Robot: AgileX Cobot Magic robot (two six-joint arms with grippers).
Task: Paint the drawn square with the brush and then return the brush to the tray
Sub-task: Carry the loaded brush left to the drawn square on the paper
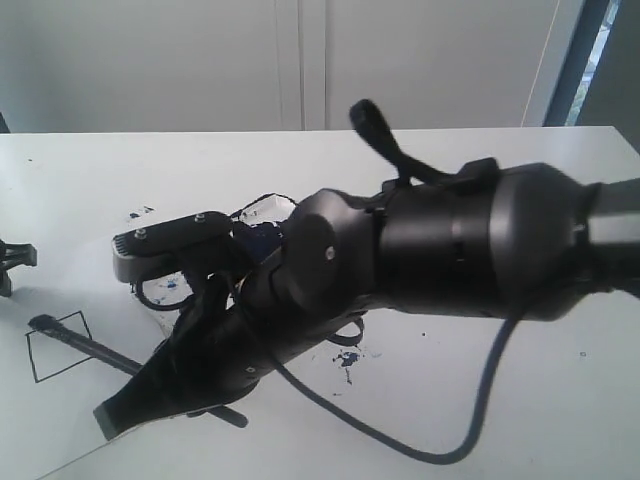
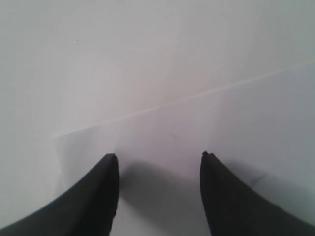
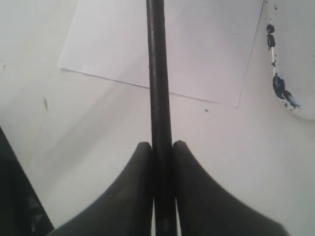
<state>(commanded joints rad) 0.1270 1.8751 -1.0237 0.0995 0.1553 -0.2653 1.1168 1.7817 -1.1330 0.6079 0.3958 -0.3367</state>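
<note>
The drawn square (image 1: pixel 58 345) is a thin black outline, white inside, on the paper at the left. The brush (image 1: pixel 85 345) is a long black stick, and its bristle end rests at the square's upper left corner. My right gripper (image 1: pixel 150 378) reaches across from the right and is shut on the brush handle (image 3: pixel 157 73); its jaws press both sides of the shaft (image 3: pixel 161 145). The tray (image 3: pixel 299 54) shows a white edge smeared with blue paint; my right arm hides most of it in the exterior view. My left gripper (image 2: pixel 158 156) hangs open over the paper with nothing between its fingers.
The white paper sheet (image 3: pixel 197 49) lies on the white table (image 1: pixel 520 400). Blue paint splatters (image 1: pixel 346 362) mark the table near the arm. A black cable (image 1: pixel 400 445) loops under the right arm. A bit of my left gripper (image 1: pixel 12 258) shows at the far left edge.
</note>
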